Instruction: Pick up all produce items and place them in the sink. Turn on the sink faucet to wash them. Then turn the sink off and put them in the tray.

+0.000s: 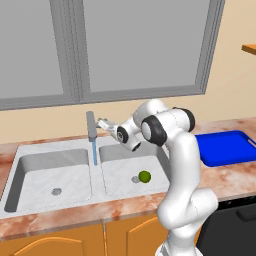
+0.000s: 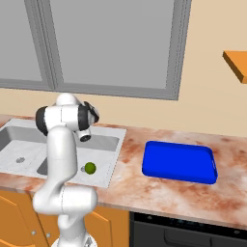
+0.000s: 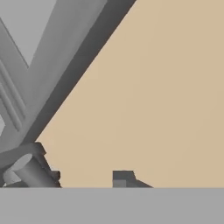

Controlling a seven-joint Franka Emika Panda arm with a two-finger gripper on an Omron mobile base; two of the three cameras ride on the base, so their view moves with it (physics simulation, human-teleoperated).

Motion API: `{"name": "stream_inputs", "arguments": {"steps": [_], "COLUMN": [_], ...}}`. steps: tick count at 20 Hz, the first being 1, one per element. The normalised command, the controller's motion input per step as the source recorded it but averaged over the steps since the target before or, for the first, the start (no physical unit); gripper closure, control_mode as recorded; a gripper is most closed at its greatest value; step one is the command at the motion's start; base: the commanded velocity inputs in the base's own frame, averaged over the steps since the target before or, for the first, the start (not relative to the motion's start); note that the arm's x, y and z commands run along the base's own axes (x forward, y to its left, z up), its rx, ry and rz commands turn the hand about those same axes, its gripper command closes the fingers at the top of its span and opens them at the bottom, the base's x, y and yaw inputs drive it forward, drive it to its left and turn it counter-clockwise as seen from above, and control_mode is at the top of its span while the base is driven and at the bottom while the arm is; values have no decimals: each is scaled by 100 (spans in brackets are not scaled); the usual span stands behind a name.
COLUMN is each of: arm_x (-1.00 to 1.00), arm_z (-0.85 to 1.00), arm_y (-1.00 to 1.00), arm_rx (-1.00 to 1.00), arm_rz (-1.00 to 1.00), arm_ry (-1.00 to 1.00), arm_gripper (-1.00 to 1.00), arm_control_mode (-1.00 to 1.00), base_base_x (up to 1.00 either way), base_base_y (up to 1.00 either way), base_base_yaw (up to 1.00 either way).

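Orange cabinet doors (image 1: pixel 125 235) run nearest below me, under the front edge of a reddish marbled counter (image 1: pixel 75 217), and a black oven front (image 1: pixel 235 225) sits low to the right. Set into that counter is the pale double sink (image 1: pixel 30 165); in its right bowl, just beside the small round drain (image 1: pixel 134 179), lies the lime (image 1: pixel 144 176), which also shows in the right base view (image 2: pixel 89 168) close to the near wall of that bowl. Water runs down in a thin blue stream (image 1: pixel 95 152) from the grey faucet (image 1: pixel 91 126), falling at the divider between the two bowls. My gripper (image 1: pixel 104 123) reaches toward that faucet from its right, up near the top of the post by the small side lever; I cannot tell from these views how far apart my jaws stand or whether they pinch the lever, and I cannot say if they touch it. In my hand view one dark fingertip (image 3: pixel 122 178) pokes up at the bottom and a grey cylindrical part (image 3: pixel 33 173) lies at lower left. Well to the right on the counter rests the blue tray (image 1: pixel 225 147), apart from the sink. Behind everything rise the beige wall (image 1: pixel 235 90) and a grey-framed window (image 1: pixel 125 45), with an orange shelf (image 2: pixel 236 65) high at right.
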Motion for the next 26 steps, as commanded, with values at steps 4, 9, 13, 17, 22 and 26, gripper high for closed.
{"name": "stream_inputs", "arguments": {"steps": [4,9,13,17,22,26], "arm_x": [13,6,5,6,9,12], "arm_z": [0,9,8,10,10,16], "arm_y": [0,4,5,14,22,34], "arm_rx": [0,-4,-5,-4,-2,-1], "arm_rz": [6,9,10,13,15,17], "arm_ry": [3,0,0,0,0,-3], "arm_gripper": [100,100,100,100,100,100], "arm_control_mode": [-100,-100,-100,-100,-100,-100], "base_base_x": [0,0,0,0,0,0], "base_base_y": [0,0,0,0,0,0], "base_base_yaw": [0,0,0,0,0,0]}}
